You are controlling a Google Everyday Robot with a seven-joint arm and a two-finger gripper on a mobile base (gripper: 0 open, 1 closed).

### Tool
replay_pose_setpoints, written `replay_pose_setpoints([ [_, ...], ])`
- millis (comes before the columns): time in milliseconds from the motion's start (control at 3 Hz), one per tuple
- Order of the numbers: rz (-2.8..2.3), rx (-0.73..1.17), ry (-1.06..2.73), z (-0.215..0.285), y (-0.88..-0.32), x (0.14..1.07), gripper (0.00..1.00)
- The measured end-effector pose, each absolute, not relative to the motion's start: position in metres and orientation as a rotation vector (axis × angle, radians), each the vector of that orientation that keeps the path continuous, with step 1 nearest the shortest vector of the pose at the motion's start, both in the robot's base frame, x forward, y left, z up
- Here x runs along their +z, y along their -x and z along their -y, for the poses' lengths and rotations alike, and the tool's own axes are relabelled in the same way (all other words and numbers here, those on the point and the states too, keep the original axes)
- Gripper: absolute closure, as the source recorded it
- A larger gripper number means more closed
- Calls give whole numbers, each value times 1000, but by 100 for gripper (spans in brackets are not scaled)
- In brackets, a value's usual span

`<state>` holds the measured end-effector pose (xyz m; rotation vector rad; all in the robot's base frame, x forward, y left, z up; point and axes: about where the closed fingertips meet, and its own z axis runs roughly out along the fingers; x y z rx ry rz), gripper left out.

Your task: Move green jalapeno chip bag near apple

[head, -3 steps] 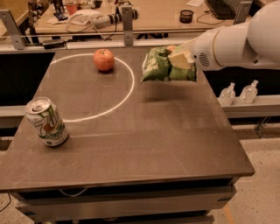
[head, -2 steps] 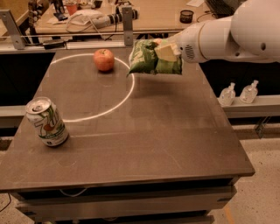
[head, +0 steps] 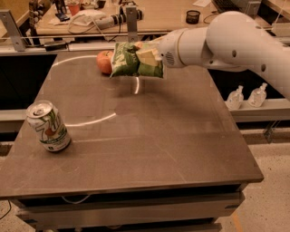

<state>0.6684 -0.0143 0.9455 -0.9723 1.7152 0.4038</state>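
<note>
The green jalapeno chip bag (head: pixel 131 60) hangs in the air above the far part of the table, held by my gripper (head: pixel 148 55), which is shut on its right side. The bag's left edge overlaps the apple (head: pixel 104 62), a red-orange fruit on the table at the far left of centre, and hides part of it. My white arm (head: pixel 226 43) reaches in from the right. The bag's shadow falls on the table just below it.
A green-and-white soda can (head: pixel 48 126) stands near the table's left edge. The dark table (head: pixel 172 149) carries a pale arc mark. Two small bottles (head: pixel 247 96) stand on a ledge to the right. A cluttered desk (head: pixel 136 13) lies behind.
My gripper has carried the chip bag leftward, from the right of the apple until its edge overlaps the apple. The can and the apple have not moved.
</note>
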Motion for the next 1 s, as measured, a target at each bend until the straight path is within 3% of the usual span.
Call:
replay_pose_setpoints([
  [667, -1722, 383, 1096, -8, -682, 894, 100],
  [1000, -1721, 383, 1099, -10, -682, 894, 82],
])
